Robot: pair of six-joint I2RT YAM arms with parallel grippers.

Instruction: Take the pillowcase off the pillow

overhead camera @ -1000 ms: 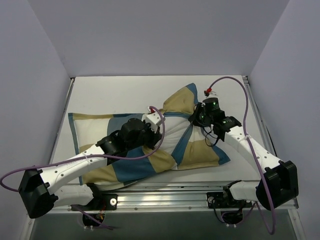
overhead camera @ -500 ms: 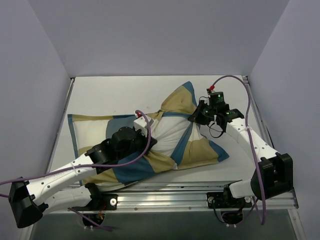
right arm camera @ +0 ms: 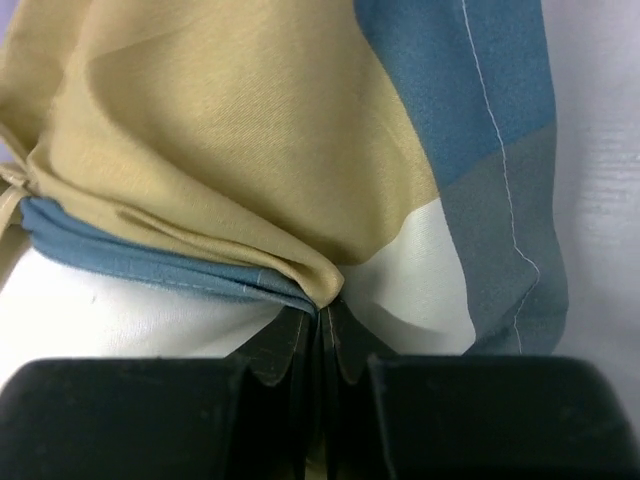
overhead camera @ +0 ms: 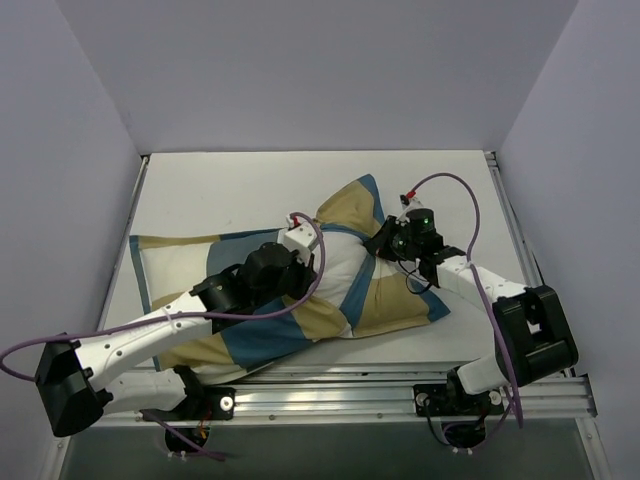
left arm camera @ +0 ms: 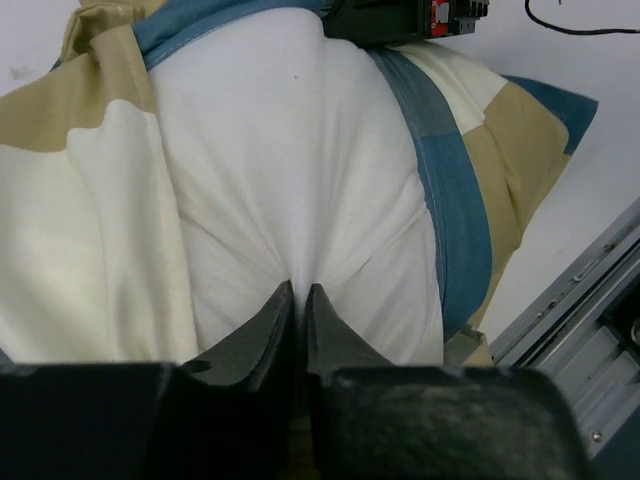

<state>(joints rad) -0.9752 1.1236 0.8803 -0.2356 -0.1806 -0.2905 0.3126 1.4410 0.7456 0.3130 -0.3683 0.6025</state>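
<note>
I found left fingers [left arm camera: 265,330] clamped on the soft pillow [left arm camera: 300,150], right fingers [right arm camera: 285,350] pinching the limp pillowcase [right arm camera: 230,150] by its blue hem.

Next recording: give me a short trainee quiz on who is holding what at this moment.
1. True or false: the left end effector is shut on the white pillow.
2. The right end effector grips: A the pillow; B the bunched edge of the pillowcase; C nothing.
3. In the top view, is the pillow fully out of the pillowcase?

Key: 1 true. 2 B. 3 No; only a white patch shows between the arms.
</note>
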